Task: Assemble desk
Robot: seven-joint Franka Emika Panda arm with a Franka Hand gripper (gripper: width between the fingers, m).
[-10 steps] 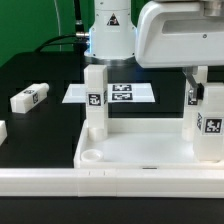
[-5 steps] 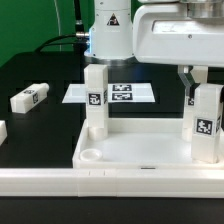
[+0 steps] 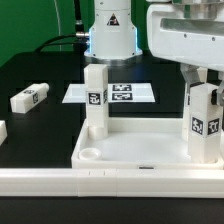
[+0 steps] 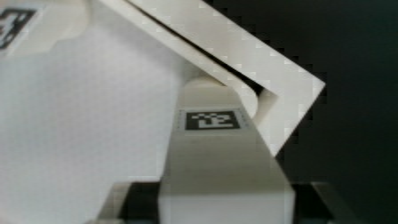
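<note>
The white desk tabletop (image 3: 140, 150) lies upside down like a tray near the front. One white leg (image 3: 96, 100) stands upright in its far corner at the exterior view's left. My gripper (image 3: 205, 82) is shut on a second leg (image 3: 206, 125), held upright at the tabletop's corner at the exterior view's right. In the wrist view this tagged leg (image 4: 222, 150) runs from my gripper (image 4: 222, 208) down to the tabletop's rim (image 4: 240, 60). Its lower end is hidden.
A loose leg (image 3: 30, 98) lies on the black table at the exterior view's left, with another (image 3: 2, 130) at the frame edge. The marker board (image 3: 135, 93) lies behind the tabletop. A long low white rail (image 3: 100, 185) runs along the front. The robot base (image 3: 112, 30) stands behind.
The held leg has turned about its long axis: its tag slid toward the exterior view's left and a second tagged face came into sight. The hand above shifted slightly.
</note>
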